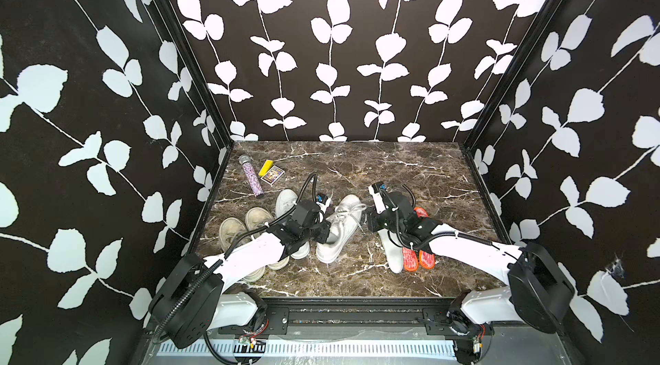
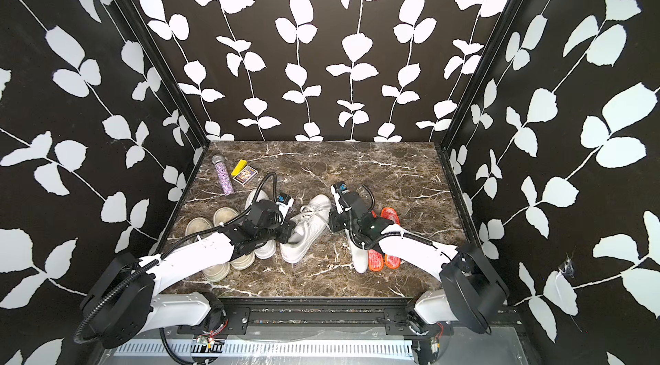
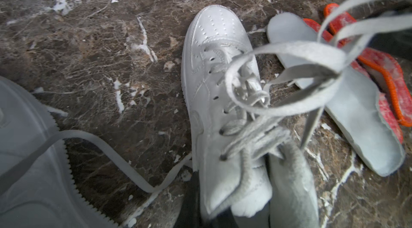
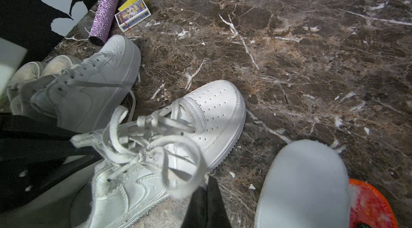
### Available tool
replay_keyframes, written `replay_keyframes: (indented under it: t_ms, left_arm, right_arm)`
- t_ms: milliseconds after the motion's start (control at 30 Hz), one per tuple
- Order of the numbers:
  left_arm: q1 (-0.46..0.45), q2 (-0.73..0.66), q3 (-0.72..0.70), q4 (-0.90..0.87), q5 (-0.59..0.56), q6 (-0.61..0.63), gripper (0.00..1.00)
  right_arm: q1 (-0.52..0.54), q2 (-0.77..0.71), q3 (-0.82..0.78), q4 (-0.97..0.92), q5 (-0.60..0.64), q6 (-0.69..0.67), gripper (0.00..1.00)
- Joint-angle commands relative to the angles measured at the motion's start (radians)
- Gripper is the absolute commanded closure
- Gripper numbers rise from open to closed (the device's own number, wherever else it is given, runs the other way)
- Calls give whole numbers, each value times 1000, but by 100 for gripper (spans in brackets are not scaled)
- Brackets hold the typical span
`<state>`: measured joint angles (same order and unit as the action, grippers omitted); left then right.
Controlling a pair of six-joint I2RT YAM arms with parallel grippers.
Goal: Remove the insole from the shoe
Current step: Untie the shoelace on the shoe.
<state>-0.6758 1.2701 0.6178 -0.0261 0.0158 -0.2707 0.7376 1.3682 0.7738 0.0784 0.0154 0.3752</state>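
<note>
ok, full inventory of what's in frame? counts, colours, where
Laced sneaker: 1, white, table centre.
Second sneaker: 1, white, partly under the left arm.
Worn shoes: 2, beige, side by side, near left.
Flat insole: 1, white, right of the laced sneaker.
Textured insoles: 2, orange-red, partly under the flat insole and right arm.
Microphone: 1, purple glitter, far left.
Block: 1, yellow, beside the microphone.
Card box: 1, printed, against the block.
Table: 1, brown marble.
Left pincer: 1, black, shut on the laced sneaker's collar.
Right pincer: 1, black, shut on the laced sneaker's lace, between laced sneaker and flat insole.
</note>
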Motion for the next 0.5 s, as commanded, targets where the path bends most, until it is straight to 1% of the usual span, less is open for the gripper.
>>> replay_keyframes:
  t_ms: [0, 100, 233, 367, 467]
  left_arm:
    - [29, -39, -18, -41, -86, -25, 100]
    - [35, -44, -23, -46, -86, -27, 100]
    - [41, -51, -27, -48, -86, -28, 100]
    - [44, -51, -29, -47, -88, -31, 100]
    - [45, -50, -31, -47, -89, -34, 100]
  right_arm:
    - [-24, -50, -14, -43, 106, -4, 100]
    - [-49, -96, -16, -72, 150, 1, 100]
    - [-97, -149, -26, -87, 149, 18, 100]
    - [-109, -173, -13, -116, 156, 13, 100]
    - [-124, -203, -8, -143, 189, 17, 100]
